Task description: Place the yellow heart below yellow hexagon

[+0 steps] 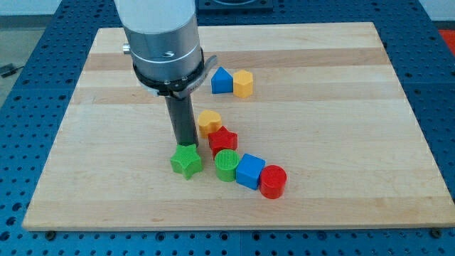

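Rod tip (185, 143) sitting just above green star (186, 161), left of yellow heart (209, 121); arm having no fingers, holding nothing. Yellow heart lying mid-board, touching red star (223, 141) below it. Yellow hexagon (243, 83) sitting higher, toward view's right, touching blue triangular block (222, 81). Green cylinder (226, 165), blue cube (249, 171), red cylinder (273, 180) trailing toward view's bottom right on wooden board (341, 107).

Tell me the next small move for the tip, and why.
Probably slide my tip around to the lower left of the yellow heart, then nudge it up and right. The tip now sits left of the heart, just above the green star; the yellow hexagon lies up-right.
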You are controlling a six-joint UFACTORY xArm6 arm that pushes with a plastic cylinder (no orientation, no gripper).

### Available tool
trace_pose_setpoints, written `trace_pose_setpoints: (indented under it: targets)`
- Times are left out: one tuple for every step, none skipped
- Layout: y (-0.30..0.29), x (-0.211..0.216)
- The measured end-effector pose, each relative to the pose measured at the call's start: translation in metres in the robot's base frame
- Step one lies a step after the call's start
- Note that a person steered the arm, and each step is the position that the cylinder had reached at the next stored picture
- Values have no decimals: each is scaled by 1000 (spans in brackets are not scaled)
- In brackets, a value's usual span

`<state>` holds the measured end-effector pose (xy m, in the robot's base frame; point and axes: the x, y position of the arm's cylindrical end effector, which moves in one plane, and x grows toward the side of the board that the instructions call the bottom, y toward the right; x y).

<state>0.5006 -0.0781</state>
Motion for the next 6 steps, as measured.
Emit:
trace_pose_setpoints:
  targets:
    - [22,-14]
    - [33,-53]
    - [45,-86]
    - [58,-104]
    - [66,-88]
    - [150,-76]
